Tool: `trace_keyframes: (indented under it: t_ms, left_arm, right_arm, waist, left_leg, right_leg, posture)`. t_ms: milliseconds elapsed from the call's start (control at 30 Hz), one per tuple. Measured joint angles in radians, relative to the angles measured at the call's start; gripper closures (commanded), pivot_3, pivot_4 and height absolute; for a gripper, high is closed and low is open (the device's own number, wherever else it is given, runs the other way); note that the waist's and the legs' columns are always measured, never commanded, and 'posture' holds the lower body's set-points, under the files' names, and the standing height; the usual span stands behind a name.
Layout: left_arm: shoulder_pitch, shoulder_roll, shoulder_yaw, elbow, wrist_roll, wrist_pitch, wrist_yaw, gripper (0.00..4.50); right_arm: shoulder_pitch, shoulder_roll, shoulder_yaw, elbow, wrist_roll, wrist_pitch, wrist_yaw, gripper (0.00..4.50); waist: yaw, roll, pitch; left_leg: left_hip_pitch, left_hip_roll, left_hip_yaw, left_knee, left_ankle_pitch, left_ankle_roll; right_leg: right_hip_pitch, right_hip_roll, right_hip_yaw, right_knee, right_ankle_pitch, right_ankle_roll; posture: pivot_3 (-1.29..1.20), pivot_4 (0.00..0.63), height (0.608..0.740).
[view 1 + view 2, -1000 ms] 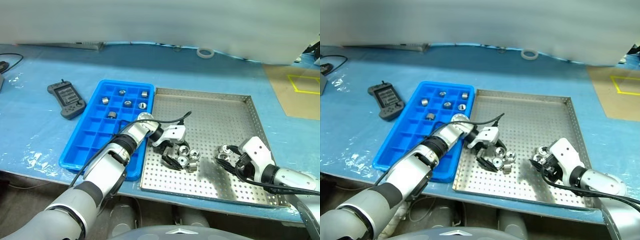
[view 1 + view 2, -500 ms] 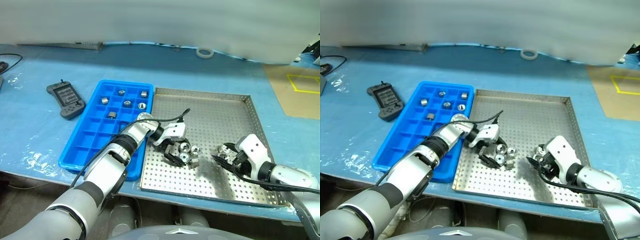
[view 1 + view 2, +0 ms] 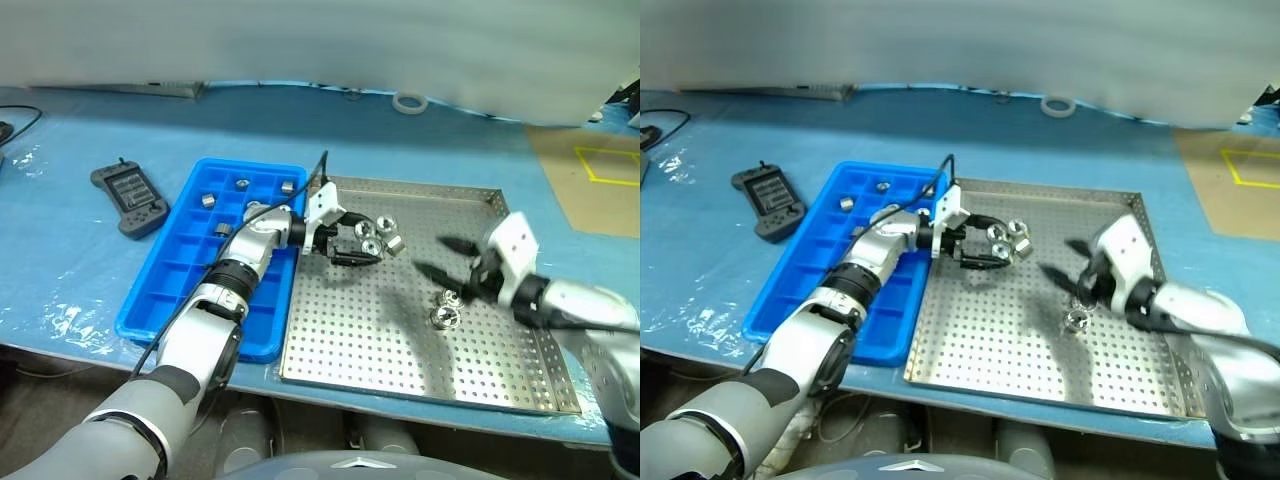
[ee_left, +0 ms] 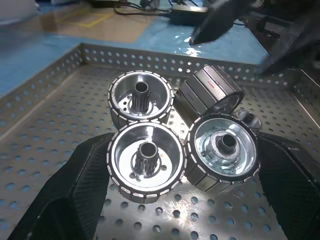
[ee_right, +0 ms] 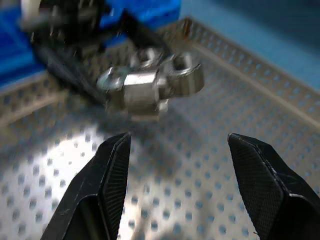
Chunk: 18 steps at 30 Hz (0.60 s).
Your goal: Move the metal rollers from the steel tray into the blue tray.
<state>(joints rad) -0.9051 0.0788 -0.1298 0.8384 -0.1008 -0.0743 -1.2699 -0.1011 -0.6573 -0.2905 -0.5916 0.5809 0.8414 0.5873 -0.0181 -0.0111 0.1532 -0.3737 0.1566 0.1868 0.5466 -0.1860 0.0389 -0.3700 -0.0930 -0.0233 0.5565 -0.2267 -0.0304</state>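
Note:
My left gripper (image 3: pixel 362 241) hangs above the far left part of the steel tray (image 3: pixel 400 345), shut on a tight cluster of metal rollers (image 4: pixel 145 161). These are shiny ribbed cylinders with centre holes, wedged between its two black fingers (image 4: pixel 82 185). My right gripper (image 3: pixel 432 256) is open and holds nothing, raised over the tray's right half. Below it, two rollers (image 3: pixel 445 308) lie on the perforated floor. The right wrist view looks past its spread fingers (image 5: pixel 111 170) at the held cluster (image 5: pixel 150 85). The blue tray (image 3: pixel 175 295) lies left of the steel tray, with several rollers (image 3: pixel 208 198) in its far compartments.
A black handheld controller (image 3: pixel 128 197) lies left of the blue tray. A white tape ring (image 3: pixel 407 102) sits at the table's far edge. A tan board with yellow tape (image 3: pixel 600 175) covers the far right. The steel tray's low rims (image 3: pixel 515 235) surround both grippers.
My left gripper has risen and swung toward the tray's far left, carrying the roller cluster. My right gripper has lifted off the tray floor, leaving two rollers lying there.

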Motion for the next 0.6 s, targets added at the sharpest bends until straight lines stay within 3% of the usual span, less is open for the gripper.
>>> trace_keyframes:
  t_ms: [200,333,467,600]
  left_arm:
    - [0.038,0.008,0.023,-0.018,-0.007,0.019,0.089,0.52]
    - [0.022,-0.027,0.042,-0.017,-0.014,0.017,0.172,0.52]
    - [-0.005,-0.065,0.071,-0.017,-0.036,0.013,0.251,0.52]
    - [-0.002,-0.068,0.092,-0.037,-0.077,0.010,0.256,0.52]
  right_arm:
    - [-0.157,0.115,-0.063,0.025,0.204,0.210,-0.168,1.29]
    - [-0.276,0.263,-0.138,0.060,0.412,0.289,-0.353,1.29]
    - [-0.313,0.306,-0.179,0.093,0.597,0.306,-0.527,1.29]
    - [-0.294,0.306,-0.177,0.171,0.616,0.313,-0.676,1.29]
  waist:
    - [0.008,0.000,0.000]
    - [0.008,0.000,0.000]
    - [0.012,0.000,0.000]
    - [0.011,0.000,0.000]
  left_leg:
    - [-0.002,0.000,0.002,0.000,0.000,0.000]
    - [-0.002,0.000,0.006,0.001,0.000,0.001]
    - [-0.001,0.001,0.009,0.000,0.000,0.000]
    - [-0.001,0.001,0.010,-0.001,0.002,-0.002]
  right_leg:
    - [-0.001,0.000,-0.001,0.000,0.000,0.000]
    - [-0.003,-0.001,0.001,0.001,0.000,0.000]
    - [-0.003,-0.001,0.003,0.002,0.000,0.000]
    - [-0.005,-0.001,0.004,0.002,0.000,0.000]
  posture:
    - [-0.33,0.150,0.740]
    - [-0.34,0.150,0.740]
    - [-0.34,0.150,0.740]
    - [-0.34,0.150,0.740]
